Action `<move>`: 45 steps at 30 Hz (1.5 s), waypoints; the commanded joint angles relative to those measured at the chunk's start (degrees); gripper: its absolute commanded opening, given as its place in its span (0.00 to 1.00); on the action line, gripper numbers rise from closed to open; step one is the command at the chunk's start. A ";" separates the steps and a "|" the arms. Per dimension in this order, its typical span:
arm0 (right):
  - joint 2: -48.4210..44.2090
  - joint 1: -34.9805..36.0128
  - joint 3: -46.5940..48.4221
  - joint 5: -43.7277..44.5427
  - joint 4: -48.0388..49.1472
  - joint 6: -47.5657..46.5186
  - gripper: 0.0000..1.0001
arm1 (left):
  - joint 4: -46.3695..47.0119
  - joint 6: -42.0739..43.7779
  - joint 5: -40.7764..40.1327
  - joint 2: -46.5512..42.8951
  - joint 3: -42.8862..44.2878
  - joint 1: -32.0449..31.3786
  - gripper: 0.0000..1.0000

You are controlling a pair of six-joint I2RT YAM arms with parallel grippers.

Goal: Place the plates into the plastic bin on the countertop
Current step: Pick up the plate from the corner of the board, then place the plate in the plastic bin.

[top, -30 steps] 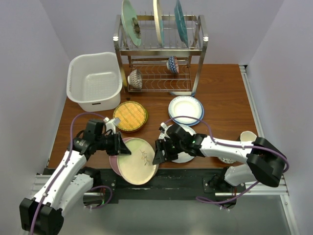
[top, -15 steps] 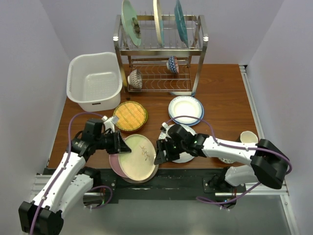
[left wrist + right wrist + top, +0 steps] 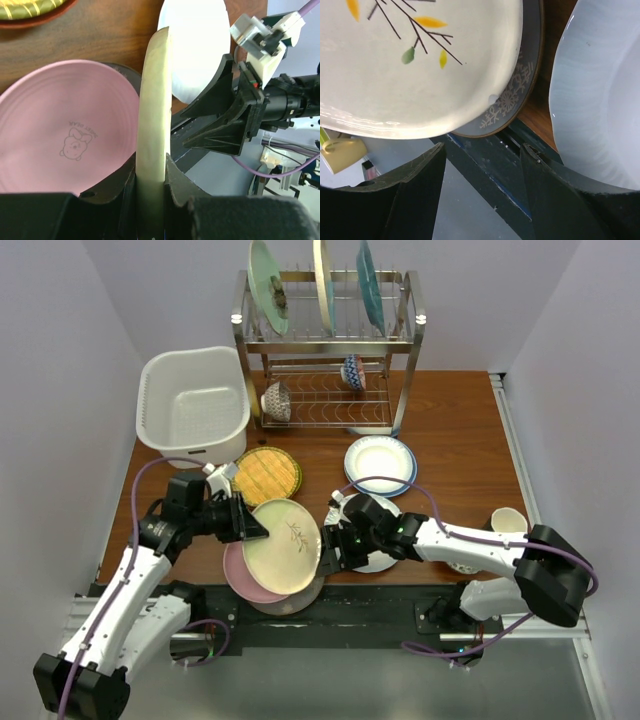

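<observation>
The top camera is looking steeply down from high behind the near edge of the countertop (image 3: pixel 460 430), taking in all of it. The left wrist camera is sighting along its fingers (image 3: pixel 182 185), very near, edge-on to the cream plate (image 3: pixel 152 100). The right wrist camera is facing downward, close over that same plate's face, which all three views are sharing.

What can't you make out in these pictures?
- Grey plate: the right wrist view shows only a rim; the cream plate covers the rest.
- White plate: overhead, the right gripper hides most of it.
- Cup: overhead, the right arm hides its lower part.
</observation>
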 commanded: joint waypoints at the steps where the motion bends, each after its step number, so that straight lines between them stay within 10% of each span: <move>1: -1.79 0.16 1.73 1.23 -0.30 -0.91 0.64 | 2.97 -1.74 2.68 0.81 5.57 -0.10 0.00; 45: -5.22 0.16 0.33 2.02 -2.23 -1.62 0.65 | -1.17 2.40 -8.57 19.26 30.97 7.80 0.00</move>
